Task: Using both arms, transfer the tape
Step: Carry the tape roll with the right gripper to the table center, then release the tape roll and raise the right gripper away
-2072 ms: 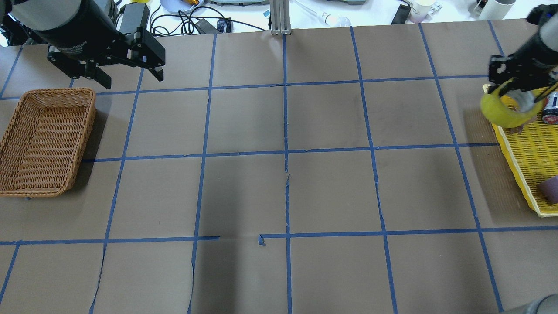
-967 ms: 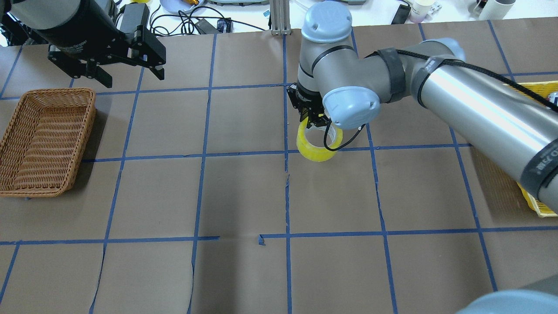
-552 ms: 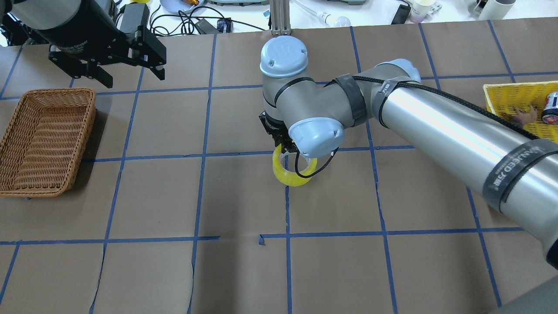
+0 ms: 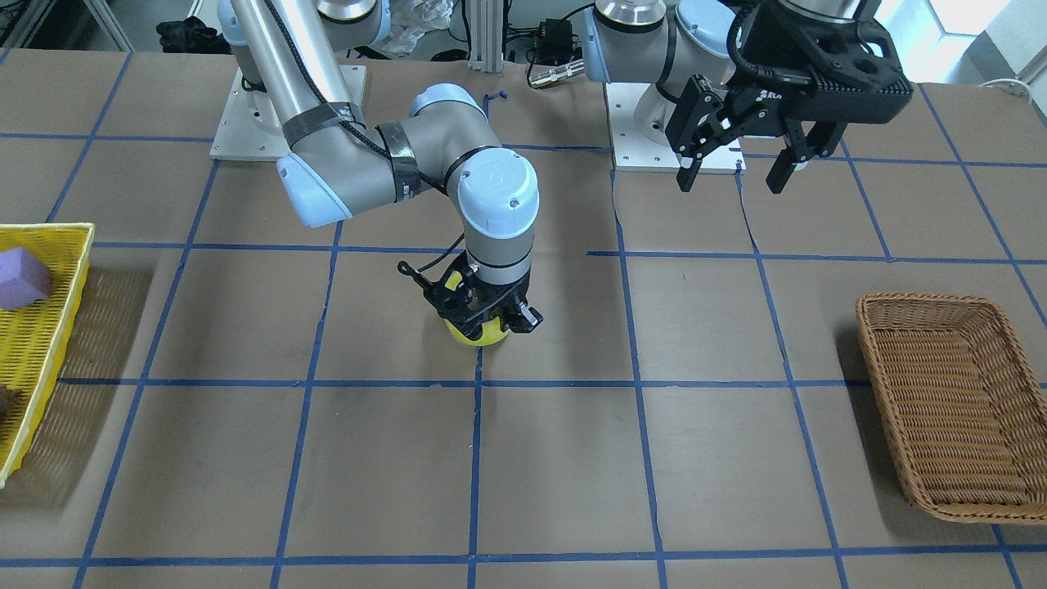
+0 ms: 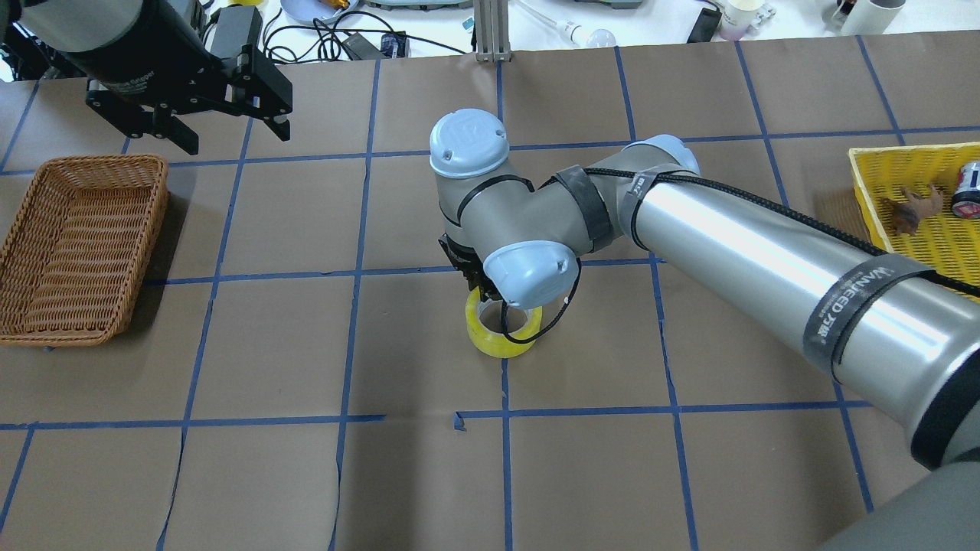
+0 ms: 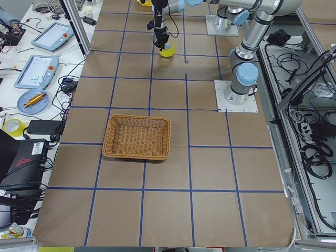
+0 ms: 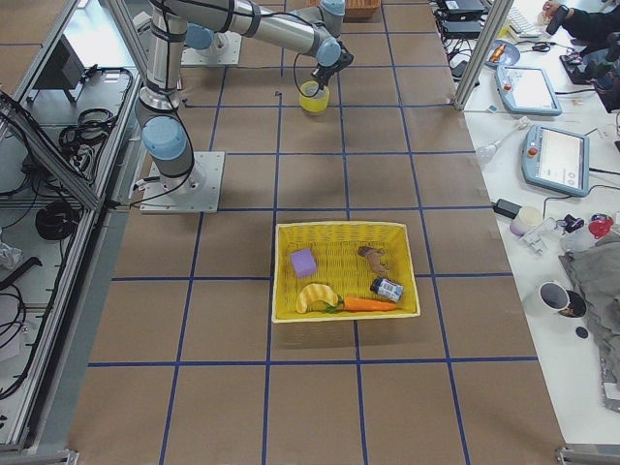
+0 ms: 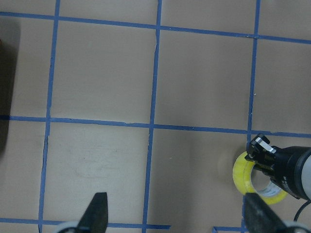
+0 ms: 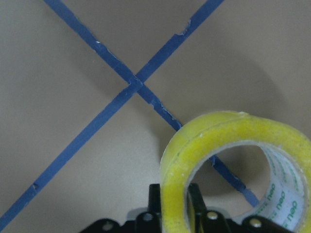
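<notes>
The yellow tape roll [image 5: 501, 339] hangs flat near the table's middle, low over a blue grid line. My right gripper [image 4: 481, 317] is shut on the roll's wall, one finger inside the whitish core and one outside, as the right wrist view shows [image 9: 175, 206]. The tape [image 9: 218, 141] fills that view's lower right. I cannot tell if the roll touches the table. My left gripper [image 5: 230, 138] is open and empty, high over the far left of the table. It also shows in the front view [image 4: 734, 170]. The tape [image 8: 245, 174] sits at the lower right of the left wrist view.
A brown wicker basket [image 5: 46, 337] stands at the table's left side, below my left gripper. A yellow tray [image 5: 873, 164] at the right edge holds a purple block [image 4: 23, 276] and other small items. Cables and devices lie beyond the far edge.
My right arm has carried the tape from the yellow tray leftward to the table's middle, then nearer and lower. My left arm has not moved.
</notes>
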Robot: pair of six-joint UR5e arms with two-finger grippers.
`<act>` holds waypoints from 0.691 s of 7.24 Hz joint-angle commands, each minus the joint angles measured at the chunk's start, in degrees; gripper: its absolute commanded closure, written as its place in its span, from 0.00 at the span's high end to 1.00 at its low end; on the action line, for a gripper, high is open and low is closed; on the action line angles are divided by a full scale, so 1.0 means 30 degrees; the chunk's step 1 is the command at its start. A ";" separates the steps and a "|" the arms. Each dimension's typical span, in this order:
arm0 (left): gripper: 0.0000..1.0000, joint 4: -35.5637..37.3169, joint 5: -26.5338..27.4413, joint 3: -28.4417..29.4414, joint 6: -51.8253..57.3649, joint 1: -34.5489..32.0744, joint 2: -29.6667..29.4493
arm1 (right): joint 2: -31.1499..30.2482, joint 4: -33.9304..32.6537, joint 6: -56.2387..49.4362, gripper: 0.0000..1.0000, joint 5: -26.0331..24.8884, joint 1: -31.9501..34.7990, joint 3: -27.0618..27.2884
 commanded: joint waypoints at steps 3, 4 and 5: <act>1.00 0.0029 0.0024 0.0000 0.0000 -0.0019 -0.0005 | -0.0835 0.0412 -0.1804 1.00 -0.1160 -0.0316 -0.0716; 1.00 0.0000 0.0140 -0.0058 0.0000 -0.0019 0.0024 | -0.1797 0.1288 -0.4490 1.00 -0.1924 -0.1103 -0.0924; 1.00 0.0000 0.0083 -0.0203 0.0000 -0.0019 -0.0005 | -0.3054 0.2079 -0.5619 1.00 -0.1729 -0.2648 -0.0926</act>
